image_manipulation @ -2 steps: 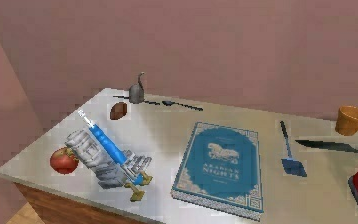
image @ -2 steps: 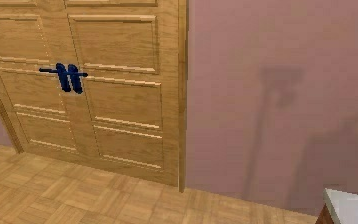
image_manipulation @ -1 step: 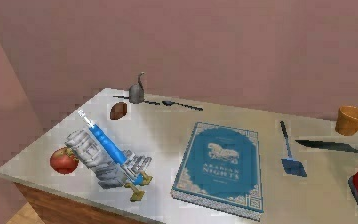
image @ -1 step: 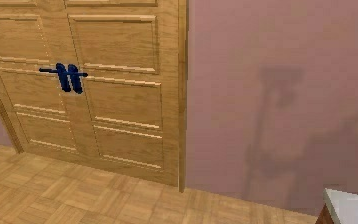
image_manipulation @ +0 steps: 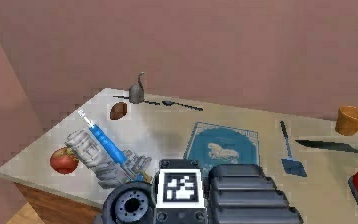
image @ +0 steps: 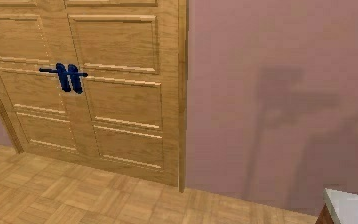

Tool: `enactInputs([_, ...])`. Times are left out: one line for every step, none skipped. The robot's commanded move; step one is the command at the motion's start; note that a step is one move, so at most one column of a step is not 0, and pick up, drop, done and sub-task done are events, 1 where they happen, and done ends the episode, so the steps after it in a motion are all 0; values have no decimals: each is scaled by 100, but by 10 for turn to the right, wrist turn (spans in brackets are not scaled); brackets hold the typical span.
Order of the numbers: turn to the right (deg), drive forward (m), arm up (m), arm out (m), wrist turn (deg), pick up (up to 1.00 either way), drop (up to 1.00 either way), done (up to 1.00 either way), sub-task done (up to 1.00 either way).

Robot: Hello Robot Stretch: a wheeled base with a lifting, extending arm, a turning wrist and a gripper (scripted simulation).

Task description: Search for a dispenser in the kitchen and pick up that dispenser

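A small grey bottle with a narrow neck, which may be the dispenser, stands upright near the far edge of a pale countertop. My gripper's dark body rises at the bottom edge, beside a white square with black marks. Things lie on the counter right behind its far end, so I cannot tell whether it holds anything. The grey bottle is well beyond the gripper, farther out on the counter.
On the counter lie a grey stone bust, a blue stick, a red apple, a blue tray, a blue spatula, a knife and an orange cup. Ahead stand wooden double doors and a pink wall.
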Motion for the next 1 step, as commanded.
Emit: enactInputs([0, 0, 0, 4, 0, 0, 0, 0, 0])
